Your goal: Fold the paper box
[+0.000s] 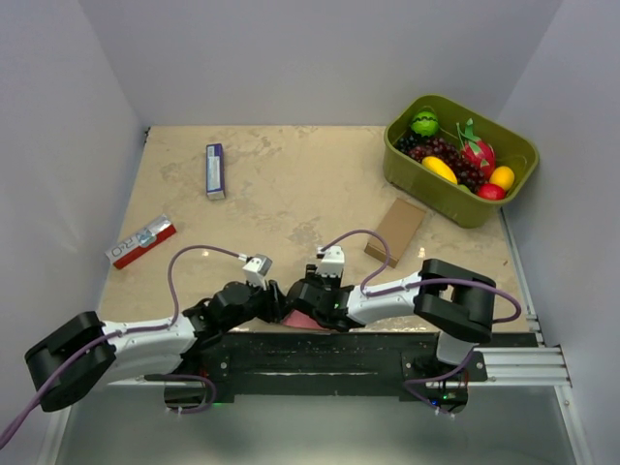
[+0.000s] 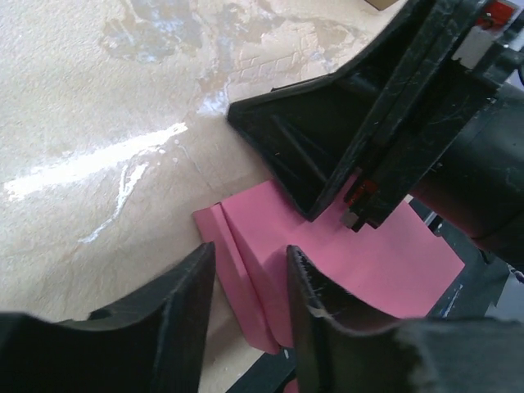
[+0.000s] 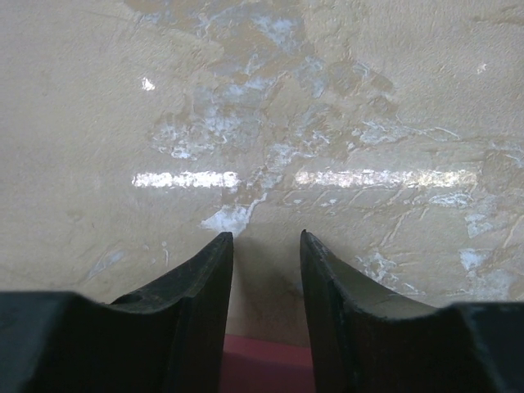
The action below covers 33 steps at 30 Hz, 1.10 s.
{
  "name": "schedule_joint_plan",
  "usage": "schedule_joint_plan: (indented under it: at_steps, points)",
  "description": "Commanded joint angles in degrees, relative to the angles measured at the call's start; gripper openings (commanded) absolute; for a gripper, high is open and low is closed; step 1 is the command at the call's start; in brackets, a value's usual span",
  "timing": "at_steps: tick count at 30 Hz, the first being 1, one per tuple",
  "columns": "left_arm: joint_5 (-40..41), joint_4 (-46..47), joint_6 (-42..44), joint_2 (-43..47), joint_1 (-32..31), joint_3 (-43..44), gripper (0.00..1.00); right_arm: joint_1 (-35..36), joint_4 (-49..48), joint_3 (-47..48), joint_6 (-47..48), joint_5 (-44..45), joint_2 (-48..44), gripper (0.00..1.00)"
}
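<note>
Left wrist view, paper box (image 2: 393,262) under left gripper (image 2: 250,250) and right gripper (image 3: 266,237), both slightly parted

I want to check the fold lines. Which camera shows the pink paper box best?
Left wrist: the paper box fills the lower frame, with a raised folded edge visible. Top external shows only a mostly hidden pink sliver; right wrist only a red strip at the bottom edge.

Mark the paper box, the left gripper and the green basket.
paper box (image 2: 393,262), left wrist view, flat pink panel.
left gripper (image 2: 250,255), left wrist view, between its fingertips.
green basket (image 1: 428,188), top external view, near wall.
</note>
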<state>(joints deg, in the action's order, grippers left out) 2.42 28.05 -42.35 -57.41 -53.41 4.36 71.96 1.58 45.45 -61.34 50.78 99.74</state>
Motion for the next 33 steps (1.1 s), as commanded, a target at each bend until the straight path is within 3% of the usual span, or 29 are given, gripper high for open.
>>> schedule_joint_plan:
  at_steps: [1,7,10,18,24,33]
  points:
    - [2.33,-2.92,3.23,-2.79,-0.91,-2.43,0.38,0.28,6.32,0.34,-0.54,-2.36,-0.59,0.49]
    - [2.94,-1.51,3.68,-6.58,-2.14,-2.25,0.33,0.19,12.11,-0.18,1.75,-5.25,-9.29,0.71]
    - [3.38,-1.51,3.5,-6.84,-2.32,-1.9,0.32,0.19,14.31,-3.08,0.18,-10.17,-14.13,0.75]
    - [4.18,-2.92,3.59,-6.4,-3.02,-1.02,0.32,0.19,7.92,-16.87,-9.57,-22.03,-27.49,0.78]
    - [4.79,-3.36,3.59,-6.75,-3.37,-0.76,0.32,0.19,5.01,-19.43,-13.09,-23.01,-30.22,0.74]
    - [6.37,-4.32,3.33,-7.81,-3.9,0.38,0.32,0.46,8.34,-21.54,-17.49,-22.93,-35.21,0.69]
